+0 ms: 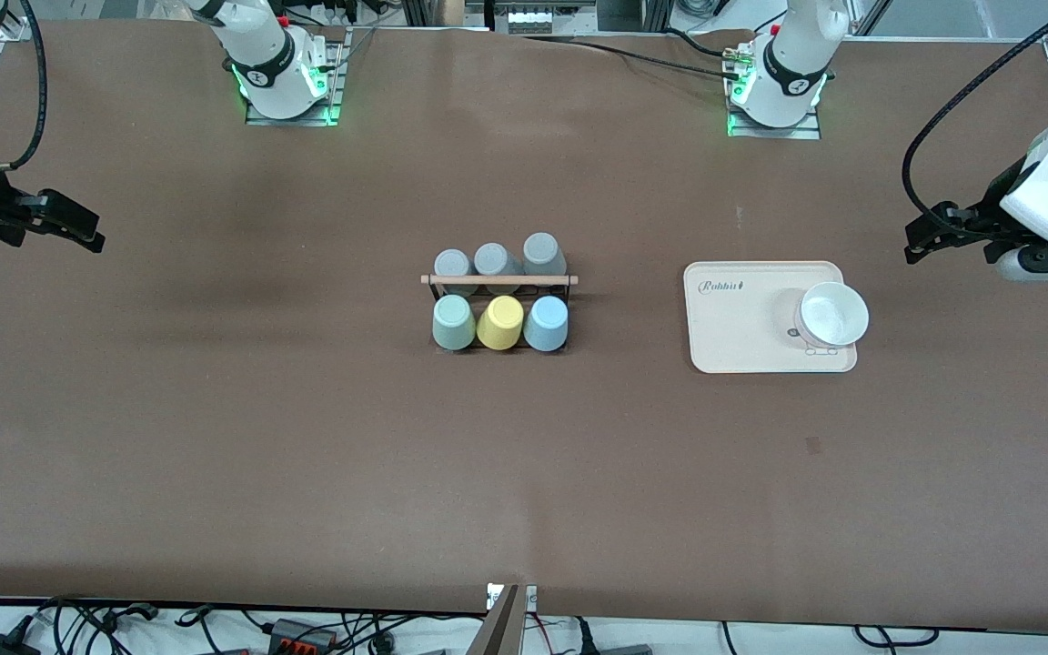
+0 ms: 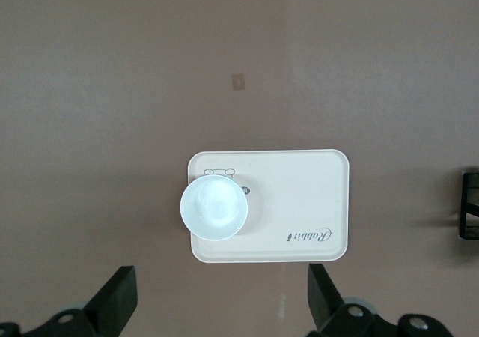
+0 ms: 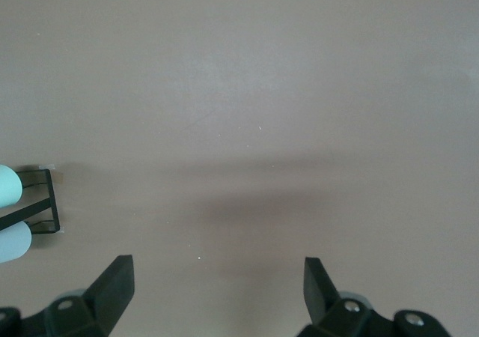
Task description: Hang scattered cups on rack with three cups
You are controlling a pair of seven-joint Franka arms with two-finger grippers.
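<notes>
The black wire rack (image 1: 498, 280) with a wooden rod stands mid-table. The sage-green cup (image 1: 453, 323) and the light blue cup (image 1: 546, 324) sit on its pegs on the side nearer the front camera, with a yellow cup (image 1: 499, 323) between them. My left gripper (image 1: 920, 241) is open and empty above the table at the left arm's end; in the left wrist view (image 2: 222, 307) nothing is between its fingers. My right gripper (image 1: 92, 232) is open and empty at the right arm's end, also in the right wrist view (image 3: 217, 292). The rack's end (image 3: 37, 202) and the sage-green cup (image 3: 7, 185) show there.
Three grey cups (image 1: 494, 261) sit on the rack's side farther from the front camera. A cream tray (image 1: 733, 337) with a white bowl (image 1: 833, 315) on it lies toward the left arm's end, also in the left wrist view (image 2: 299, 195).
</notes>
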